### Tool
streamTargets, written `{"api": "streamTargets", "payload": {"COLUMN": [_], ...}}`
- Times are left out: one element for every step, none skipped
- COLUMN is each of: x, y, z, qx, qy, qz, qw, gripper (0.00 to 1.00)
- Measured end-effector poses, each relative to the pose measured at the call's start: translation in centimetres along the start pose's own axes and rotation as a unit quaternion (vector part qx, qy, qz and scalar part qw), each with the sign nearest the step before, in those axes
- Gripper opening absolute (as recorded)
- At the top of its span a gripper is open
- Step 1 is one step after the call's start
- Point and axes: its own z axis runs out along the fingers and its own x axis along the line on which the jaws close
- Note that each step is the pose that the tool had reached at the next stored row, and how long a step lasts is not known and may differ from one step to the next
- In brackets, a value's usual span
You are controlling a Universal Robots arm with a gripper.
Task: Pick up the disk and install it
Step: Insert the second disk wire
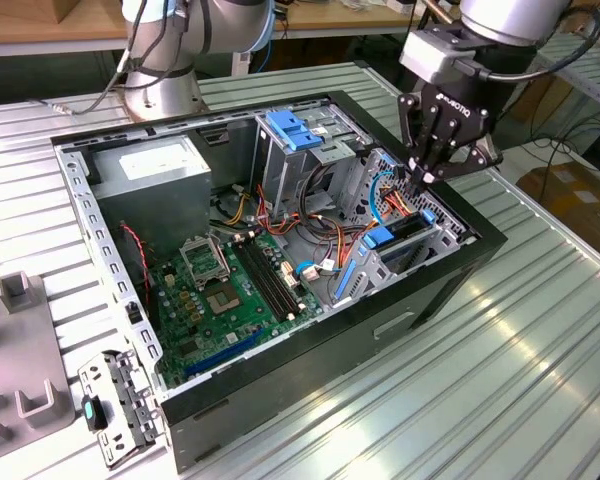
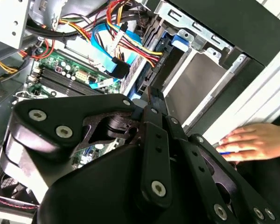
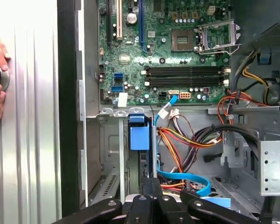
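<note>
Pincer [image 1: 423,178] above slotted disk [image 1: 405,232]

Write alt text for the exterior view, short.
A black gripper on a robot arm hovers near the drive cage at the exterior view's right end of an open computer case, where the disk sits on edge with blue rails. The motherboard, coloured cables and a grey power supply lie exposed inside.

The disk [image 1: 405,237] is seated on edge in a slot of the drive cage [image 1: 442,222], dark-bodied and framed by blue rails, its blue tab [image 3: 139,135] seen at the cage's mouth
</note>
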Motion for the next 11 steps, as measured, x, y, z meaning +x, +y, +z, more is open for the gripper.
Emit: {"api": "streamTargets", "payload": {"x": [-0.41, -0.83, -1.23, -1.43, -1.69, -2.08, -2.48, -2.73, -2.95, -3.31, -3.56], "y": [-0.03, -0.05, -0.09, -0.12, -0.15, -0.24, -0.33, -0.39, -0.44, -0.51, -0.56], "z": [-0.11, -0.2, -0.31, -0.36, -0.43, -0.53, -0.63, -0.68, -0.72, -0.78, -0.83], "qx": [-0.0013, -0.0024, -0.0033, -0.0039, -0.0047, -0.006, -0.0071, -0.008, -0.0088, -0.01, -0.0108], "qy": [0.0088, 0.0148, 0.0199, 0.0221, 0.0245, 0.0276, 0.0322, 0.0348, 0.0369, 0.0403, 0.0427], "qz": [0.0, 0.0, 0.0, 0.0, 0.0, 0.0, 0.0, 0.0, 0.0, 0.0, -0.001], "qw": [0.99996, 0.99989, 0.9998, 0.99975, 0.99969, 0.9996, 0.99946, 0.99936, 0.99928, 0.99914, 0.99903], "gripper": [0.11, 0.11, 0.11, 0.11, 0.11, 0.11, 0.11, 0.11, 0.11, 0.11, 0.11]}}
